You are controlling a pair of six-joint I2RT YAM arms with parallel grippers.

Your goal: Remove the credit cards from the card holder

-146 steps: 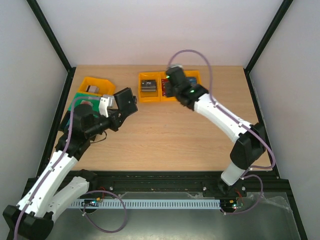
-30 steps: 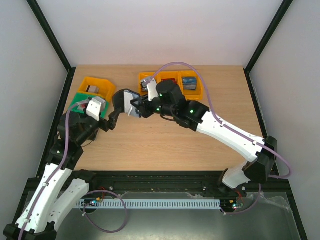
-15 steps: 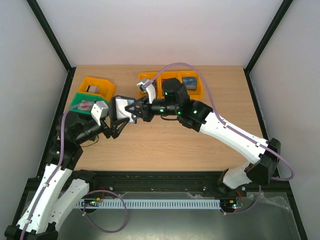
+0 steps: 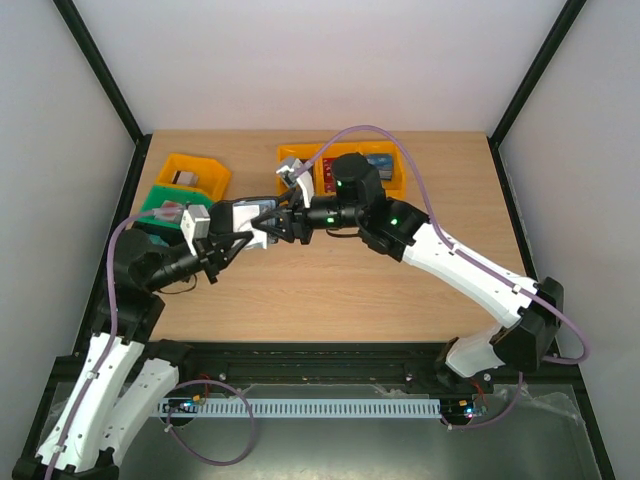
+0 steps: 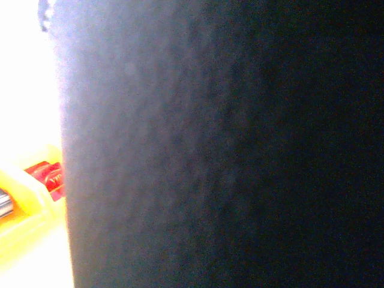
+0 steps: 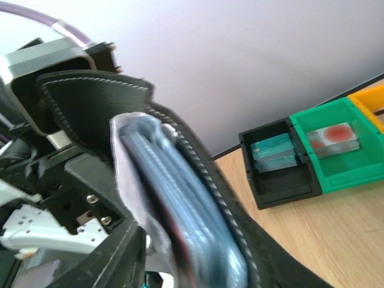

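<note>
The left arm rises from its base at the near left corner of the desk (image 4: 330,290), bends at a raised elbow and reaches forward and to the right, so that the left tool (image 4: 228,243) meets the card holder (image 4: 243,215) from the lower left. Its fingers are clamped on the black outer flap. In the left wrist view, that dark surface fills nearly the whole picture. The card holder is held up in the air above the desk, open, between the two tools. The credit cards (image 6: 180,198) sit packed in its grey-blue inner pocket, showing bluish-grey edges and a thin reddish one. The right tool (image 4: 272,228) comes at the card holder from the right, with one black finger beside the pocketed side. Its fingers stand apart; whether they are moving cannot be told. The right arm stretches low and long from the card holder back to its elbow at the far right, then folds down to its base. Left of the card holder lie a green bin (image 4: 150,198) and a yellow bin (image 4: 195,158), and beyond it to the right stand the orange bins (image 4: 399,180).
</note>
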